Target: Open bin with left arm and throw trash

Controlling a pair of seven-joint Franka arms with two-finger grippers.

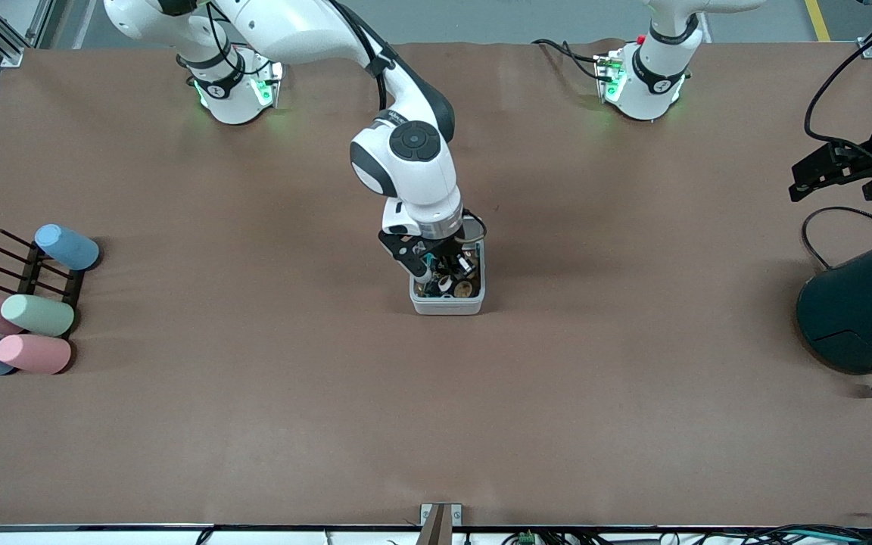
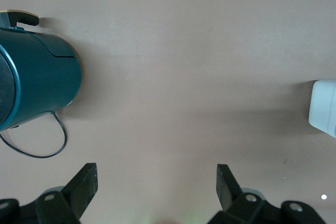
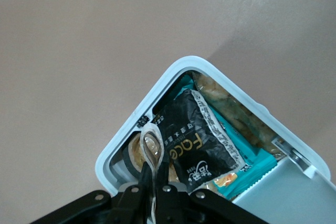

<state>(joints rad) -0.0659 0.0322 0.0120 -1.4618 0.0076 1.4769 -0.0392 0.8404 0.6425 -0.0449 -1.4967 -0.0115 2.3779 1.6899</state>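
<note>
The white bin (image 1: 447, 305) stands mid-table with its lid (image 3: 289, 187) swung open. Inside lie a dark printed snack packet (image 3: 197, 140) and a black tape ring (image 3: 125, 162). My right gripper (image 1: 443, 272) hangs just over the bin's opening, shut on a thin beige rubber band loop (image 3: 151, 148) that is pinched between its fingers (image 3: 143, 182). Over bare table at the left arm's end, beside the teal container, my left gripper (image 1: 801, 180) waits open with nothing between its fingers (image 2: 84, 182). One corner of the bin (image 2: 323, 106) also shows in the left wrist view.
A large dark teal round container (image 1: 864, 306) with a cable stands at the left arm's end of the table. Several pastel cylinders (image 1: 35, 314) and a black rack (image 1: 31, 272) lie at the right arm's end. More wrappers (image 3: 247, 169) fill the bin.
</note>
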